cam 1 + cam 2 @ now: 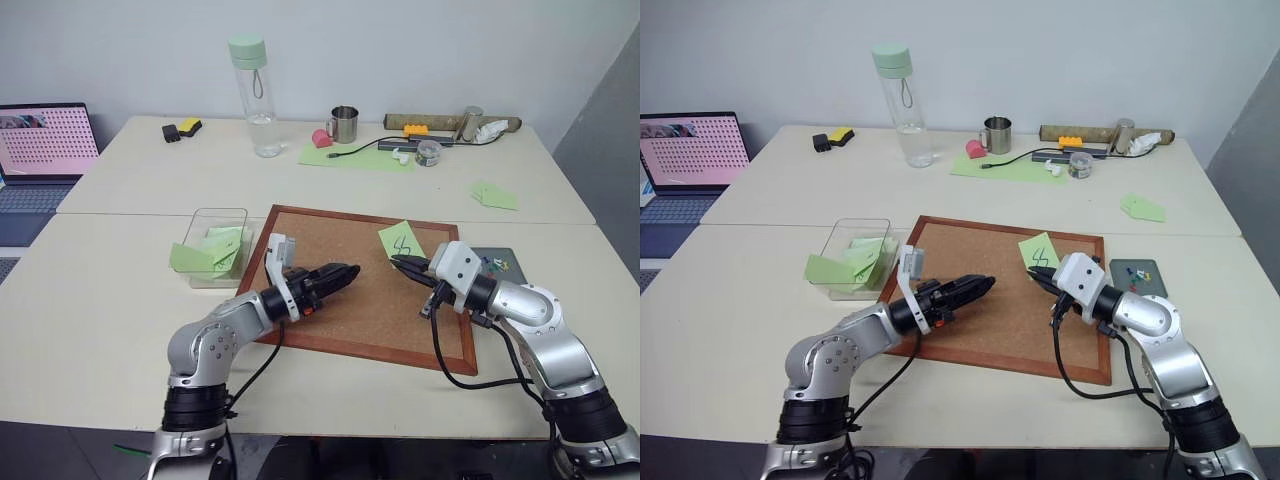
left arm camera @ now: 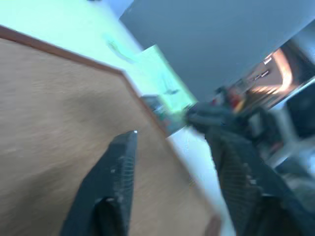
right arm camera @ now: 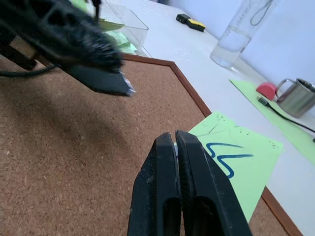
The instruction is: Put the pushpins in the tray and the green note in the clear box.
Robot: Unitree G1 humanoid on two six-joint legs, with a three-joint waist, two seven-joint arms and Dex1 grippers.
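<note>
Pushpins (image 1: 1140, 273) tiny specks in tray (image 1: 1137, 277), colours barely legible.

Two pale beige worktop (image 1: 120, 330) sections butted together; plain light grey-white wall (image 1: 400, 40) behind; darker grey panel (image 1: 605, 120) at right.

The green note (image 1: 402, 239) is held in the right gripper above the cork board (image 1: 330, 315), with the clear box (image 1: 215, 246) just left of the board, the tray (image 1: 497, 263) holding the pushpins (image 1: 1141, 274) just right, and both grippers over it.
</note>
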